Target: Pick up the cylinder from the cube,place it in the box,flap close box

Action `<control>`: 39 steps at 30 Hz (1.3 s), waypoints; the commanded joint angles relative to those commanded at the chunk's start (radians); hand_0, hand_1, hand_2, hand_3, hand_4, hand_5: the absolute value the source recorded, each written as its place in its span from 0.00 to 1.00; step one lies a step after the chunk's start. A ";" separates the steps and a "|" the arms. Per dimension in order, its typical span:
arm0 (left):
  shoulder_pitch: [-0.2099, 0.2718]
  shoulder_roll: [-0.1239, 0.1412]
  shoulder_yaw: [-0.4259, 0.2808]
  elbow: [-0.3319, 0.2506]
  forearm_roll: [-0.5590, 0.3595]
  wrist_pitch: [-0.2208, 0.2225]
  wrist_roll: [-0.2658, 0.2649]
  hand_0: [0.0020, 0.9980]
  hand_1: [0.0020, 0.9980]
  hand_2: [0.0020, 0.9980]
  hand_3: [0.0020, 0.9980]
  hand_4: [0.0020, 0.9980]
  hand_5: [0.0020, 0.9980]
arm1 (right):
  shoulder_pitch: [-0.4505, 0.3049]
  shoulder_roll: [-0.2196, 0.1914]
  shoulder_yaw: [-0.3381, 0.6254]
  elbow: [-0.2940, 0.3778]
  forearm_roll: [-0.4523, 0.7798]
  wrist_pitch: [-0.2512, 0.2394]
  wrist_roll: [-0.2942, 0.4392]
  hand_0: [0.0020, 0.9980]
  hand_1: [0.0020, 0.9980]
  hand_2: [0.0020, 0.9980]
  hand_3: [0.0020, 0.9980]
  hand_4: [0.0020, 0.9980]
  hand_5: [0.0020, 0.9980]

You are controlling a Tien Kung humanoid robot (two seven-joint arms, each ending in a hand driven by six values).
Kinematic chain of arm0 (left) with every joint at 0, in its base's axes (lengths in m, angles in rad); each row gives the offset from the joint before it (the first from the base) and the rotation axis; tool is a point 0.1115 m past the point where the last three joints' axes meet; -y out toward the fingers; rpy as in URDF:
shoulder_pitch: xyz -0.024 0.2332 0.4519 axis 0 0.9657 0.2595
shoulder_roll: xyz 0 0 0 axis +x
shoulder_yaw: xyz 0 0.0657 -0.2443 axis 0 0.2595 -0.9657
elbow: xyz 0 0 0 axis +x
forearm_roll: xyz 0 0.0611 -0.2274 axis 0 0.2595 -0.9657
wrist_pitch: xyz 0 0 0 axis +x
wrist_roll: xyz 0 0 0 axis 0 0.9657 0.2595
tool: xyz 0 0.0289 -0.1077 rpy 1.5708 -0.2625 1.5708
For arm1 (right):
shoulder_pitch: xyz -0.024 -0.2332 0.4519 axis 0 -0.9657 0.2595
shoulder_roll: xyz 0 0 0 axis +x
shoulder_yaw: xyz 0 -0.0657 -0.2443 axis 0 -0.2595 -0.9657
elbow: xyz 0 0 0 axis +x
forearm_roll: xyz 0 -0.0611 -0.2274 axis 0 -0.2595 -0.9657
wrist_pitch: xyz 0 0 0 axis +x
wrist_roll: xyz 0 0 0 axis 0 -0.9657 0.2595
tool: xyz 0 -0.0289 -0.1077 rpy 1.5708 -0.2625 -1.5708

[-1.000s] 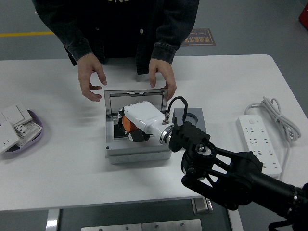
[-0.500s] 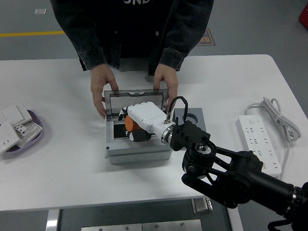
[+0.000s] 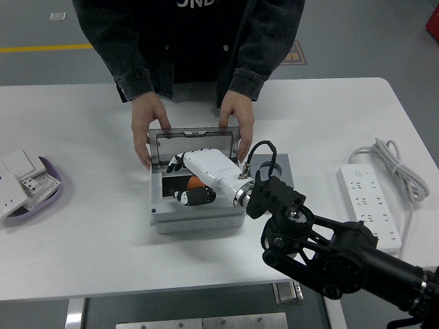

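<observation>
Fingers (image 3: 186,197) of the right hand (image 3: 202,175) are open around one orange cylinder (image 3: 195,183), low inside the one grey box (image 3: 195,218) at the table's (image 3: 82,233) centre. It seems light, stiff and smooth, best held by its round side. At twelve o'clock, two person's hands (image 3: 145,127) hold the one upright flap (image 3: 194,140).

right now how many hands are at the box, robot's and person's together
3. The robot's right hand reaches into the box over an orange object. The person's two hands grip the raised lid, one at its left corner, one at its right. The robot's left hand isn't in view.
</observation>
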 joint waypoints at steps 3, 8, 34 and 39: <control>0.001 -0.001 -0.001 0.000 0.002 0.000 0.001 0.59 0.61 0.60 0.63 0.64 0.17 | -0.002 -0.034 0.032 0.060 0.074 -0.031 0.025 0.79 0.68 0.72 0.72 0.72 0.34; 0.003 0.001 -0.005 0.000 0.009 -0.001 0.002 0.59 0.61 0.60 0.63 0.64 0.17 | 0.024 -0.084 0.090 0.156 0.159 -0.055 0.032 0.77 0.67 0.71 0.69 0.72 0.36; -0.003 0.001 -0.001 0.000 0.010 -0.002 0.004 0.59 0.61 0.60 0.62 0.63 0.16 | 0.125 -0.100 0.007 -0.089 0.200 -0.111 0.118 0.74 0.65 0.68 0.66 0.69 0.35; -0.003 0.001 -0.002 0.000 0.010 -0.001 0.003 0.59 0.61 0.60 0.62 0.63 0.16 | 0.099 -0.126 -0.015 -0.016 0.171 -0.110 0.100 0.73 0.65 0.68 0.66 0.67 0.34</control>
